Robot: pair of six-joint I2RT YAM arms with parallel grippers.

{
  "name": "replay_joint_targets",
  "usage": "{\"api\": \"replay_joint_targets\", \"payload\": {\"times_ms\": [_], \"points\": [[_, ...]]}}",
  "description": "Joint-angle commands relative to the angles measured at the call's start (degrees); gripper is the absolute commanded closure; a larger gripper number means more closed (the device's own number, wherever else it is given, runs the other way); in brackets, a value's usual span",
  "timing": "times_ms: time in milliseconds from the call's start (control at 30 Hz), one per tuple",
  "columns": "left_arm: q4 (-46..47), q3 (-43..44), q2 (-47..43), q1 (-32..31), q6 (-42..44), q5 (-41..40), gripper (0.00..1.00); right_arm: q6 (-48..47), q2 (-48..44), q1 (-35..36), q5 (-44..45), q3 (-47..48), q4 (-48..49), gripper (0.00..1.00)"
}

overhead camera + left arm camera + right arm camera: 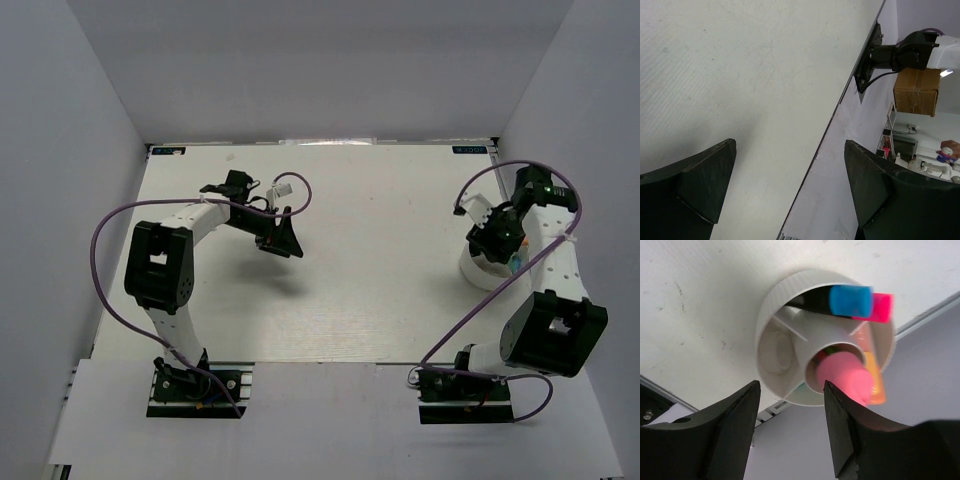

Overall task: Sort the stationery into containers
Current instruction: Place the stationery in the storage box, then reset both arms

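The white round container (pixel 780 305) stands near the table's right edge, mostly hidden under my right gripper in the top view (pixel 472 270). It has an inner tube and outer compartments. A pink marker (pixel 845 376) stands in the inner tube. A blue-capped black marker (pixel 840 301), a magenta marker (pixel 879 308) and an orange marker (pixel 872 375) lie in outer compartments, a small white ring (pixel 776 351) in another. My right gripper (pixel 790 390) is open and empty just above the container. My left gripper (pixel 790 150) is open and empty over the bare table, left of centre (pixel 280 240).
White walls enclose the table (pixel 350 200) at the left, back and right. The left wrist view shows the table's edge (pixel 840 100), the white wall and the right arm's base (pixel 880 57) beyond it.
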Motion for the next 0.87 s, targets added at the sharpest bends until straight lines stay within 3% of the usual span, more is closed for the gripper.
{"api": "replay_joint_targets", "payload": {"times_ms": [0, 100, 233, 367, 433, 500, 600, 833], "points": [[1.2, 0.4, -4.2, 0.2, -0.9, -1.5, 0.02, 1.5, -0.5, 0.8, -4.1, 7.0, -3.2, 0.4], [3.5, 0.8, -6.1, 0.2, -3.9, -4.6, 0.02, 7.5, 3.0, 2.8, -9.4, 19.1, -6.7, 0.38], [4.7, 2.9, -8.3, 1.4, -9.1, -15.3, 0.02, 24.3, 12.9, 5.4, -18.3, 44.4, -10.8, 0.34], [7.0, 4.5, -11.8, 3.5, -13.1, -29.5, 0.02, 38.1, 21.9, 10.1, -22.5, 54.9, -7.3, 0.23], [5.2, 7.2, -12.7, 4.2, -13.3, -39.7, 0.02, 43.3, 23.3, 11.9, -22.6, 54.3, -1.4, 0.19], [3.4, 8.7, -12.7, 4.2, -12.9, -44.4, 0.02, 49.8, 24.7, 12.5, -22.8, 51.2, 3.0, 0.11], [2.8, 9.9, -13.2, 5.6, -11.5, -47.9, 0.02, 56.9, 27.1, 14.3, -23.2, 49.1, 9.8, 0.11], [5.4, 6.3, -16.2, 6.7, -11.2, -48.8, 0.02, 58.4, 31.8, 17.1, -22.5, 50.1, 11.3, 0.11]]}}
